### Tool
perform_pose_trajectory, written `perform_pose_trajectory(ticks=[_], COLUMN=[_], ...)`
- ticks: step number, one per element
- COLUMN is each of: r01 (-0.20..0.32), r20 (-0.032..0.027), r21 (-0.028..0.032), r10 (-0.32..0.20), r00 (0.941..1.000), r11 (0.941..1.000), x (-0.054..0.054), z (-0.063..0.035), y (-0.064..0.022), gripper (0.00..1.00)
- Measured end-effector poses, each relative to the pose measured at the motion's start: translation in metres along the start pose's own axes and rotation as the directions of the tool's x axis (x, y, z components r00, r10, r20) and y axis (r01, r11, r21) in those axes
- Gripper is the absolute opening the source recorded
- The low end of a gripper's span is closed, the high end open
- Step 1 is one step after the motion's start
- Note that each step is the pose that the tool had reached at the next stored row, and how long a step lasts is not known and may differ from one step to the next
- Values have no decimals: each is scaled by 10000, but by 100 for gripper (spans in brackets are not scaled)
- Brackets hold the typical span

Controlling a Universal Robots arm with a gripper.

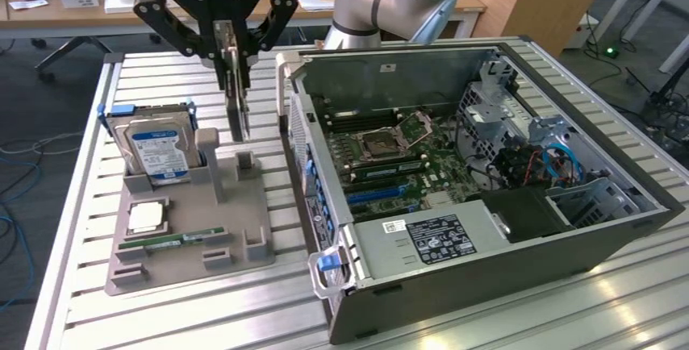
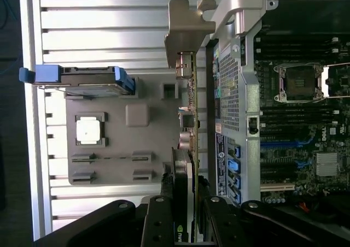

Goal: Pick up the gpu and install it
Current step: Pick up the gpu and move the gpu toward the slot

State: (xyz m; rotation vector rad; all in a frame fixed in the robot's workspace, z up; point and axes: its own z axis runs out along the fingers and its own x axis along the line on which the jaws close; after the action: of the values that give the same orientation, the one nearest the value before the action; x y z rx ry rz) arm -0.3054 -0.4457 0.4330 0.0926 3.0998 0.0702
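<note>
Gripping the gpu (image 1: 235, 96) by its upper edge, the gripper (image 1: 224, 43) has its fingers clenched on both faces of the card. The card hangs edge-down below them. In the wrist view the black cooler shroud sits between the fingers (image 2: 158, 219), and the silver end bracket (image 2: 186, 31) is at the far end of the card.

The gpu is in the air above the grey fixture tray (image 1: 231, 205) and appears clear of the tray's upright holders. It is beside the outer wall of the open computer case (image 1: 409, 50) and has not crossed over it.

On the tray are a hard drive (image 1: 158, 150) with a blue label, a processor (image 1: 145, 217) and a memory stick (image 1: 173, 241). Tray and case stand on a slatted aluminium table (image 1: 161, 76). Inside the case, the motherboard (image 1: 398, 152) shows blue expansion slots (image 1: 377, 193).

Recommended practice for the carry, as judged from this position:
- Keep the card vertical and the grip unchanged.
- Hold the lower edge above the case wall.
- Turn the bracket end towards the rear panel.
- Avoid swinging the card, as the hold is narrow.
</note>
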Motion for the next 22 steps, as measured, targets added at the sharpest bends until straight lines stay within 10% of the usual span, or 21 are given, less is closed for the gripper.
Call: perform_pose_trajectory(ticks=[9, 22], r01=[-1, -2], r20=[-1, -1], r21=[-2, -5], r10=[1, 2], r00=[10000, 10000], r11=[10000, 10000], x=[-63, -520], z=[1, 20], y=[4, 32], gripper=[27, 27])
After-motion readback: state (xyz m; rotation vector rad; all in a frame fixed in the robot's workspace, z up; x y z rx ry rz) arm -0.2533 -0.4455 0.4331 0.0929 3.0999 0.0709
